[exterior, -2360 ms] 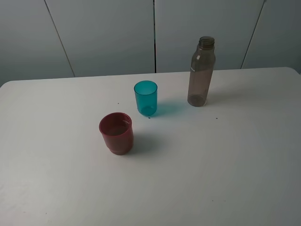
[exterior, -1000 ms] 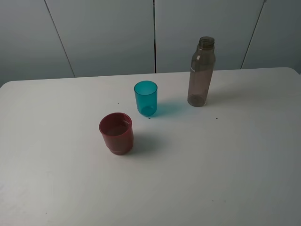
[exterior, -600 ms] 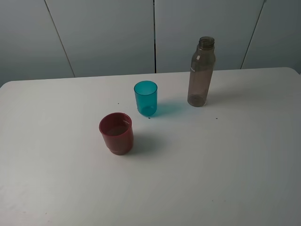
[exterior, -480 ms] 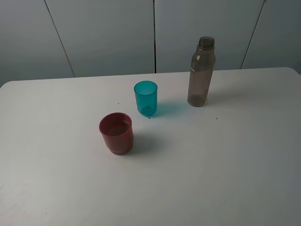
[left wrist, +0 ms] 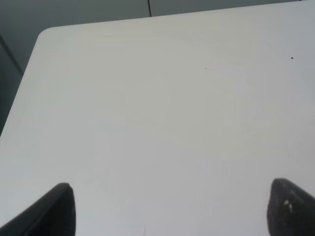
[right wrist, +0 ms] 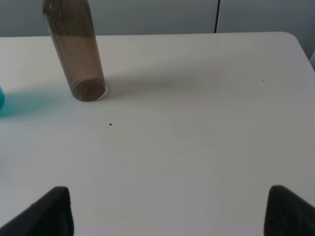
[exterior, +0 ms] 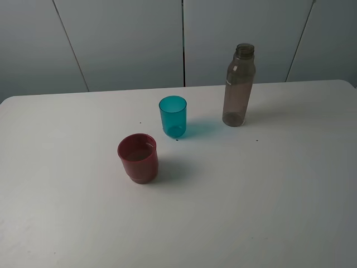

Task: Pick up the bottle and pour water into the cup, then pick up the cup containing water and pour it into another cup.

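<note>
The bottle (exterior: 239, 86) is a smoky grey-brown, see-through plastic, plain and unpatterned, and the cup (exterior: 173, 115) is a clear teal-blue that throws a teal tint onto the white table (exterior: 268, 190) beside it. Another cup (exterior: 138, 157) is an opaque dark red. Behind the table the wall (exterior: 122, 39) is pale grey, split by thin dark lines, and the fingertips (right wrist: 55, 209) of both grippers are black.

left gripper (left wrist: 170, 216): matte black rounded tips | right gripper (right wrist: 167, 211): same black tips
</note>
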Motion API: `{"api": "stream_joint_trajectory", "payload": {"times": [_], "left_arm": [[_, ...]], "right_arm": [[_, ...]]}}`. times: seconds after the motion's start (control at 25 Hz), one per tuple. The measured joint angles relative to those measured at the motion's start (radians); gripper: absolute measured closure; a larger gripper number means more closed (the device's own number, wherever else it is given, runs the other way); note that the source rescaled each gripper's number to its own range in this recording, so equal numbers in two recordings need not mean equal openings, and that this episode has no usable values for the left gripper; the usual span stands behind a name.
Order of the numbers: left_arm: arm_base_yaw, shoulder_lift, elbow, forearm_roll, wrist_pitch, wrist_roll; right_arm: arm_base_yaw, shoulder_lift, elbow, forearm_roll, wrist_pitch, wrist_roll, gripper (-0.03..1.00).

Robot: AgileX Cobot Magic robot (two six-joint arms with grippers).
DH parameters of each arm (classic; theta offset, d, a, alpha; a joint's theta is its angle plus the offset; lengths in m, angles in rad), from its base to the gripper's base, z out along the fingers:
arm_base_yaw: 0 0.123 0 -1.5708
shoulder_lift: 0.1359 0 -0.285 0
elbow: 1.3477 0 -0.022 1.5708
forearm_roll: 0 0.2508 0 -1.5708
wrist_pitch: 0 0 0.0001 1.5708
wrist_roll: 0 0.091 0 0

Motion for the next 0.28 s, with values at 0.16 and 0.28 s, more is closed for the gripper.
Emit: {"api": "stream_joint_trajectory", "payload": {"times": [0.16,0.28], "left_arm": [[0.0,0.0,0.0,0.0,0.0,0.0],[0.0,0.0,0.0,0.0,0.0,0.0]], "right_arm": [[0.0,0.0,0.0,0.0,0.0,0.0,0.48],[0.0,0.0,0.0,0.0,0.0,0.0,0.48]]}}
